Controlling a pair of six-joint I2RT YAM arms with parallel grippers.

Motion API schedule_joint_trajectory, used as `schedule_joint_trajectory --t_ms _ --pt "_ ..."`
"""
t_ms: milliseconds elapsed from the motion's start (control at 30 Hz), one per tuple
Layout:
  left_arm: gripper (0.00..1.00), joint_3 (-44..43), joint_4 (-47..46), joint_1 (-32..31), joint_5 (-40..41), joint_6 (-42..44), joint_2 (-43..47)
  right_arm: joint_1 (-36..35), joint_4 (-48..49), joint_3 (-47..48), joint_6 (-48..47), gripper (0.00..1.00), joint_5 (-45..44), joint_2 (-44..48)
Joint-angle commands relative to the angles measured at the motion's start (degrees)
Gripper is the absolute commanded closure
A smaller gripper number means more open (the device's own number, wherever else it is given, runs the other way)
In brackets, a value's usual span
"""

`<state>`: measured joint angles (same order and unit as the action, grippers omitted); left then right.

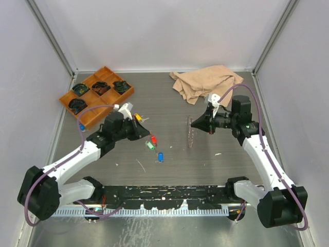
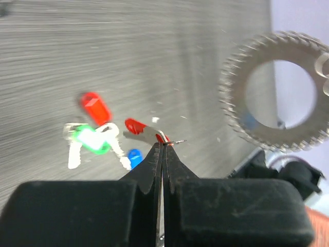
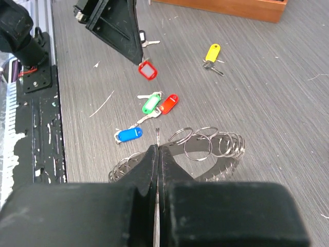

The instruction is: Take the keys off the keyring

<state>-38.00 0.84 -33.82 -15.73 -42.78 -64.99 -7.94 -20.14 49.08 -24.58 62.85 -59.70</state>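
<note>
My right gripper (image 3: 158, 146) is shut on one small wire loop of the keyring (image 3: 205, 152), a silvery ring rimmed with small loops. It holds the keyring upright above the table, edge-on in the top view (image 1: 190, 133). My left gripper (image 2: 163, 144) is shut on the red key with a white label (image 2: 140, 129). That key hangs clear of the keyring, as the right wrist view (image 3: 147, 70) shows. On the table lie a plain red key (image 3: 168, 103), a green key (image 3: 150, 104), a blue key (image 3: 128, 135) and a yellow key (image 3: 212, 52). The keyring (image 2: 277, 92) stands to the right of my left gripper.
An orange compartment tray (image 1: 116, 98) with dark coiled bundles stands at the back left. A crumpled tan cloth (image 1: 205, 82) lies at the back right. A small key with a dark tag (image 3: 143, 38) lies beside the left gripper. Enclosure walls close in three sides.
</note>
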Motion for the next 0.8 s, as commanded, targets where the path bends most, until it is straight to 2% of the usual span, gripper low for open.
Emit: schedule_joint_trajectory --t_ms 0,233,300,400,500,700,767 --pt "0.99 2.83 4.06 6.75 2.73 0.53 1.92 2.23 5.12 0.22 3.75 0.99 1.18 2.08" --pt "0.86 4.33 3.86 11.97 6.28 1.04 0.51 3.64 6.25 -0.47 4.31 0.99 -0.38 2.07" --pt "0.72 3.94 4.37 12.48 7.38 1.01 -0.09 3.64 6.25 -0.31 4.06 0.99 -1.14 1.82" --pt "0.58 3.06 6.76 13.12 9.17 1.21 1.89 3.64 6.04 0.61 3.92 0.99 -1.91 0.72" --pt "0.44 3.01 7.83 13.23 9.38 1.98 8.15 3.37 5.09 2.78 4.14 0.99 -1.90 -1.73" --pt "0.10 6.43 8.55 13.35 7.12 3.01 26.50 0.76 1.68 9.24 4.12 0.99 -4.30 -8.20" --pt "0.04 8.64 7.80 13.43 5.67 2.80 32.08 -0.16 1.91 11.22 5.46 0.99 -5.94 -9.88"
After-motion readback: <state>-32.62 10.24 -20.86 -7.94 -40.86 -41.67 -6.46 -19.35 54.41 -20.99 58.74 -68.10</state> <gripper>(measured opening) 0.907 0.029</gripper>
